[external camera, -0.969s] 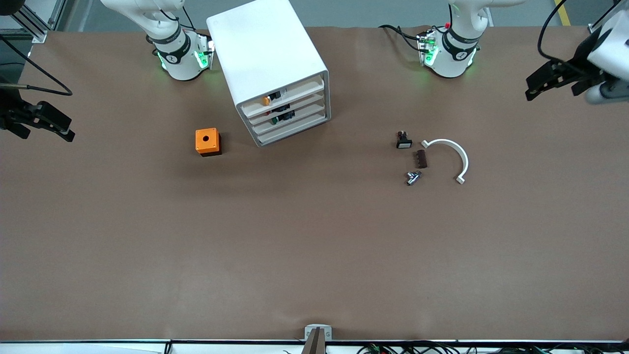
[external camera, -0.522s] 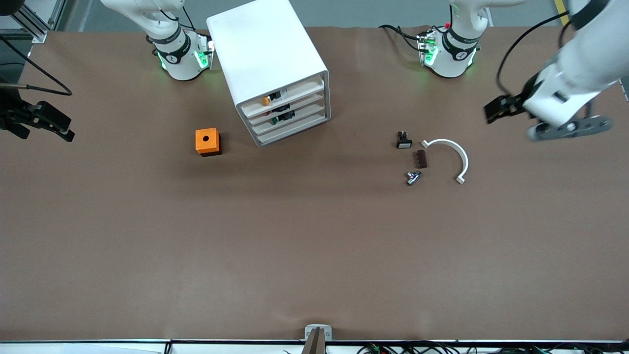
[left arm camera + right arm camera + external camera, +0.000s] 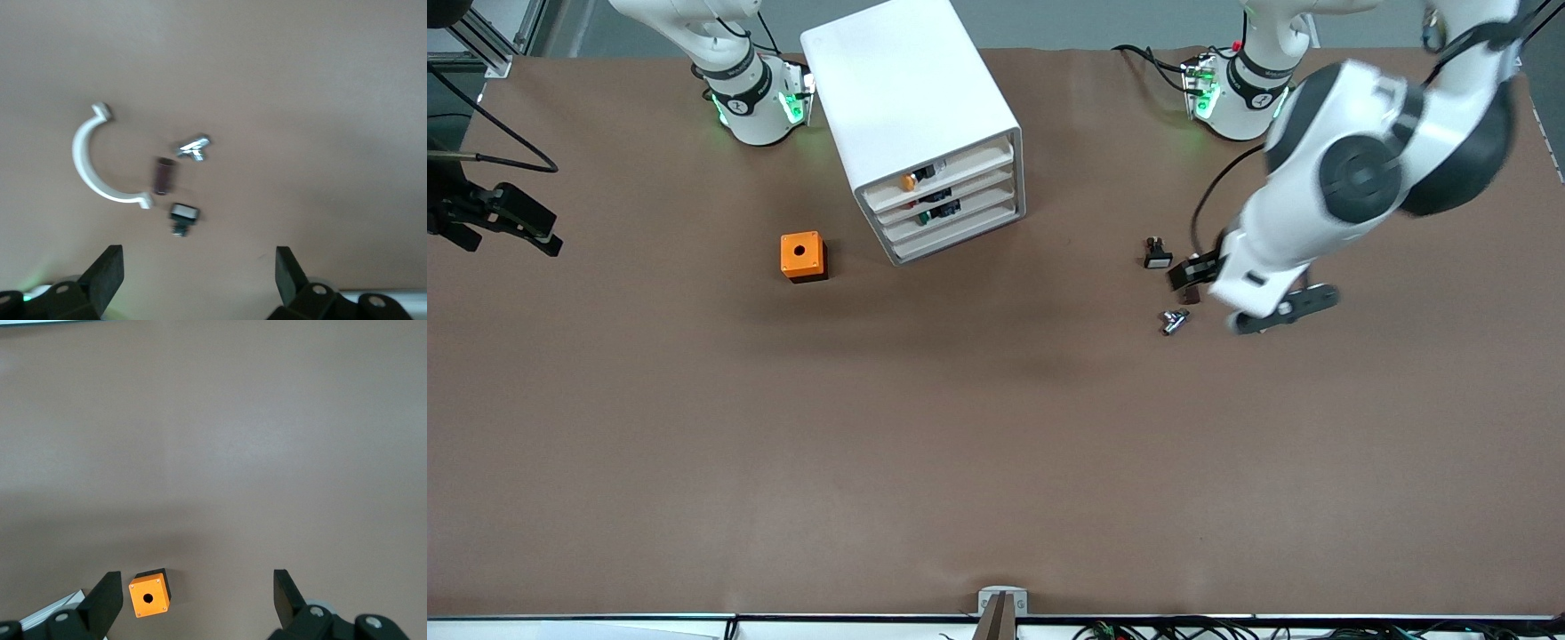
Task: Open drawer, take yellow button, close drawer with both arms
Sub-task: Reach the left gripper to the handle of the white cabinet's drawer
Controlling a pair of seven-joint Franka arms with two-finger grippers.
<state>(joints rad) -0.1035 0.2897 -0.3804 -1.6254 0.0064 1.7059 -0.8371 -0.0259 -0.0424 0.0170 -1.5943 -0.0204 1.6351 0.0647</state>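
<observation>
The white cabinet (image 3: 911, 98) stands near the right arm's base. Its top drawer (image 3: 951, 169) sits flush with the two lower drawers. The button's orange cap (image 3: 908, 182) shows at that drawer's front. My left gripper (image 3: 1190, 269) hangs over a cluster of small parts toward the left arm's end of the table. The left wrist view shows it (image 3: 198, 273) open and empty. My right gripper (image 3: 535, 229) waits over the table's edge at the right arm's end. It (image 3: 193, 600) is open and empty, with the orange cube (image 3: 149, 593) below it.
The orange cube with a round hole (image 3: 803, 256) sits beside the cabinet, nearer the camera. Under the left gripper lie a black switch with a white face (image 3: 183, 215), a brown cylinder (image 3: 163, 175), a metal fitting (image 3: 193, 148) and a white half-ring clamp (image 3: 90, 167).
The left arm has swung in from the table's end and now hangs over the small parts, covering the white clamp in the front view. The right arm has not moved.
</observation>
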